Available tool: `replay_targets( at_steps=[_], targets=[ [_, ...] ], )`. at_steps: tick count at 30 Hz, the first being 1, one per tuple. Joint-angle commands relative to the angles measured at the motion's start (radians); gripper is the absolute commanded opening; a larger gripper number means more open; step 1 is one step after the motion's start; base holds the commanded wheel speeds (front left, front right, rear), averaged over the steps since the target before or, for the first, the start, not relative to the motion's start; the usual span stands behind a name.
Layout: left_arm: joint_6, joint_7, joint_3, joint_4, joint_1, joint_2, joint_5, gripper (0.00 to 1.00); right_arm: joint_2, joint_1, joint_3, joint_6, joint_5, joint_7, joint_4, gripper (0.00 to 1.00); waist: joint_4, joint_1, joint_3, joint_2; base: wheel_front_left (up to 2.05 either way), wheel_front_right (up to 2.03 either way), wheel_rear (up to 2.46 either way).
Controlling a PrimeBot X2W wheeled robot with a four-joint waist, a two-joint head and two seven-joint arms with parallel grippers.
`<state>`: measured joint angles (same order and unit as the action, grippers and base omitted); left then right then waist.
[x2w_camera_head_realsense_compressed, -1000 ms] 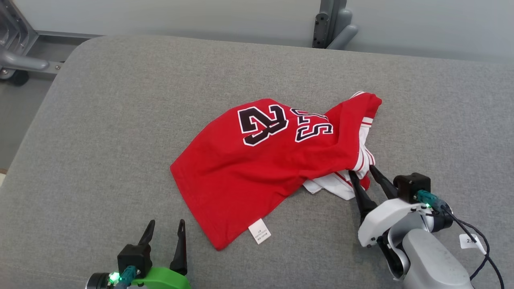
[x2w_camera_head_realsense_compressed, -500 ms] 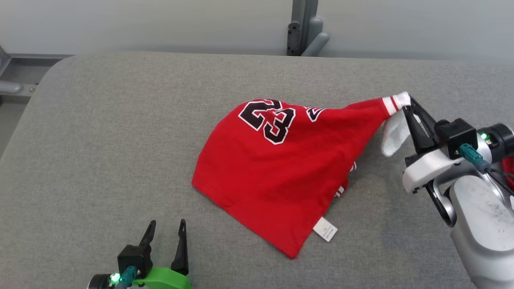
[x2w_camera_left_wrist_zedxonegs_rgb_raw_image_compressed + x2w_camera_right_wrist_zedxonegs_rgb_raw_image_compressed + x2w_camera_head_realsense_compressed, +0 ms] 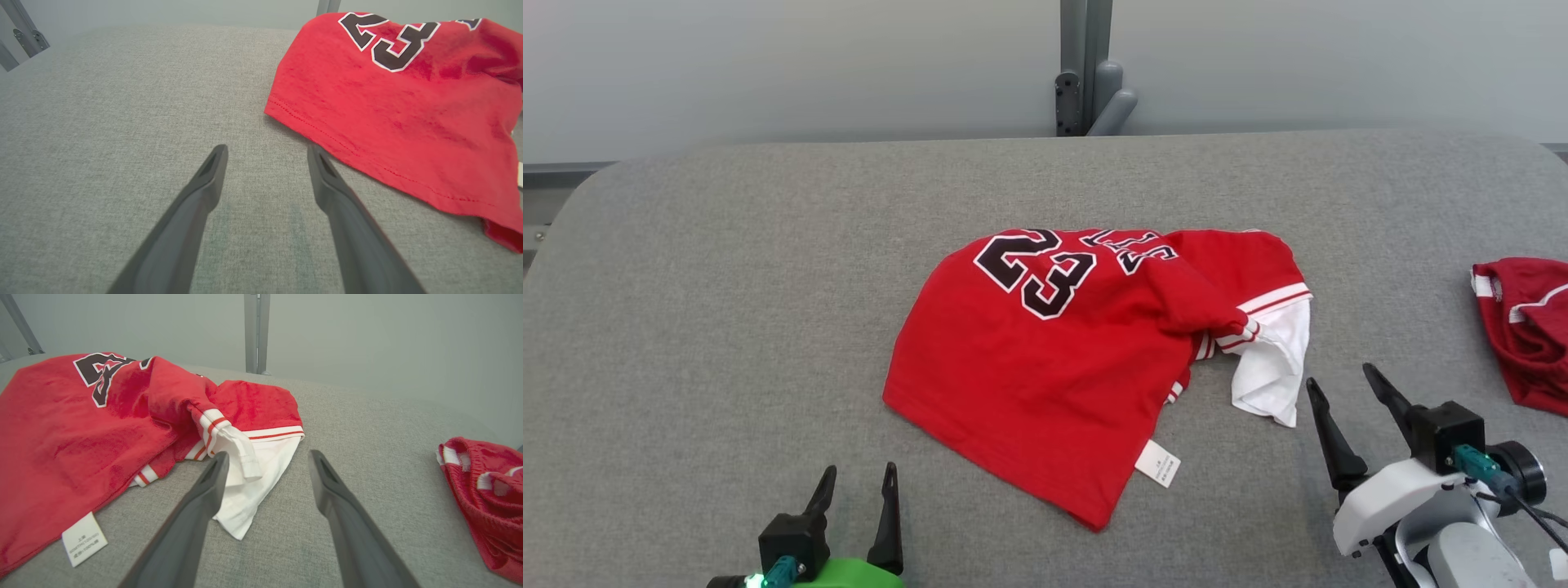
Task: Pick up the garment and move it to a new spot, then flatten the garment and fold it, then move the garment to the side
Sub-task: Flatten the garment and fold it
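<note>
We see the crumpled red number-23 jersey (image 3: 1045,367) lying on the grey fabric surface (image 3: 727,327). Our right gripper (image 3: 1339,376) is spread, empty, just beside its white sleeve (image 3: 1270,371). Our left gripper (image 3: 859,468) is spread near the hem.

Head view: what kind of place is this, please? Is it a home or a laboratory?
Probably a robot test room, not a home: a grey fabric-covered bench against a bare pale wall, a grey metal post behind it, and a red number 23 jersey laid out on it.
</note>
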<state>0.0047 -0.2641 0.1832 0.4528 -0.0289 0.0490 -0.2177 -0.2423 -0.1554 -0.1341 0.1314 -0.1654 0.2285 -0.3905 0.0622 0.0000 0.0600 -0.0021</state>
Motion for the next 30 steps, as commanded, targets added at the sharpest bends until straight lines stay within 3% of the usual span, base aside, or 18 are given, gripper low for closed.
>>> replay_targets(
  at_steps=[1,5,14,22,25,26,28,30],
  targets=[
    [0.004,0.000,-0.006,-0.004,0.016,0.003,0.000,1.00,0.012,0.012,0.008,-0.001,-0.002,0.012,0.000,1.00,-0.017,0.0000,-0.015,0.0021,0.00,0.00,0.00],
    [0.001,0.000,-0.026,-0.009,0.015,0.003,0.004,1.00,0.056,0.035,0.027,-0.001,-0.005,0.031,0.007,1.00,-0.060,0.0000,-0.021,0.0021,0.00,0.00,0.00],
    [0.005,0.000,-0.047,0.019,-0.107,0.003,-0.043,1.00,0.079,-0.038,0.007,-0.001,0.007,0.037,0.058,1.00,-0.124,0.0000,0.080,0.0021,0.00,0.00,0.00],
    [0.020,0.000,-0.093,0.147,-0.220,0.003,-0.057,1.00,0.086,-0.068,0.010,-0.001,0.007,0.037,0.092,1.00,-0.163,0.0000,0.159,0.0021,0.00,0.00,0.00],
    [0.002,0.000,-0.098,0.210,-0.266,0.004,-0.045,1.00,0.084,-0.080,0.015,-0.001,0.003,0.037,0.097,1.00,-0.174,0.0000,0.179,0.0021,0.00,0.00,0.00],
    [-0.005,0.001,-0.098,0.228,-0.276,0.005,-0.034,0.78,0.086,-0.082,0.017,-0.001,0.002,0.037,0.099,1.00,-0.176,0.0000,0.185,0.0021,0.00,0.00,0.00],
    [-0.018,0.001,-0.101,0.251,-0.294,0.010,-0.015,0.00,0.088,-0.081,0.020,-0.001,0.001,0.037,0.103,1.00,-0.178,0.0000,0.197,0.0021,0.00,0.00,0.00],
    [-0.033,0.001,-0.101,0.273,-0.311,0.018,0.002,0.00,0.089,-0.086,0.027,-0.001,-0.002,0.037,0.105,1.00,-0.179,0.0000,0.207,0.0021,0.00,0.00,0.00]
  ],
)
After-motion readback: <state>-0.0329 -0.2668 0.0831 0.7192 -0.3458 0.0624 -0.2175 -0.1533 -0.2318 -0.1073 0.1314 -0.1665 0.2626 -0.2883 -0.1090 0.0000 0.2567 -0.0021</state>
